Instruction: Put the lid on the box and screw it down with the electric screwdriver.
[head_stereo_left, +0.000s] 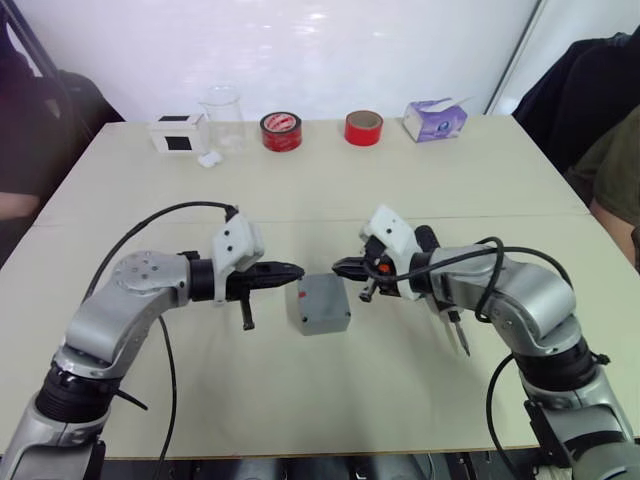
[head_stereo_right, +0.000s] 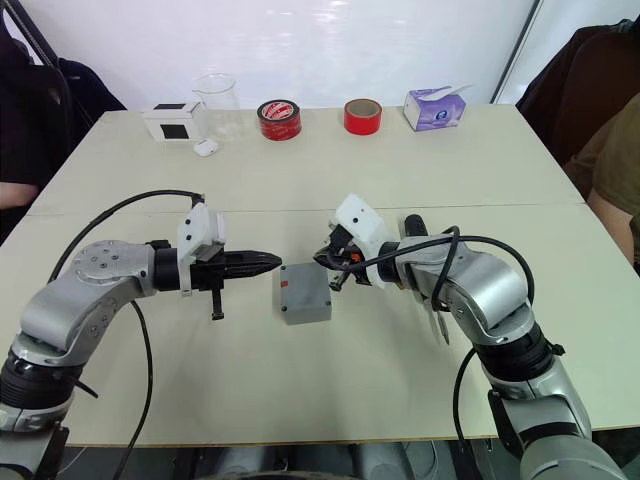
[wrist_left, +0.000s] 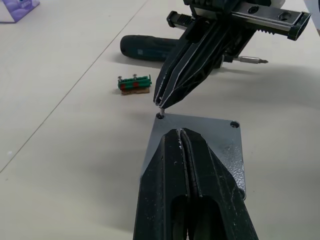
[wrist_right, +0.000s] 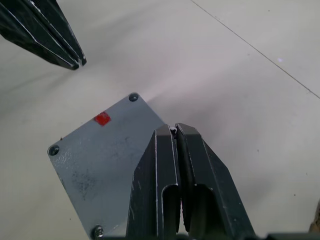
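So: big beige table. My L gripper and R gripper hover tip to tip over the middle, both w/ fingers pressed together. R one pinches a tiny screw at its tips, right over a corner hole of the lid. The lid sits flat on the box, red mark up, between my grippers. The electric screwdriver lies on the table behind my R gripper, bit pointing toward me. Near it, a small green-and-red screw holder.
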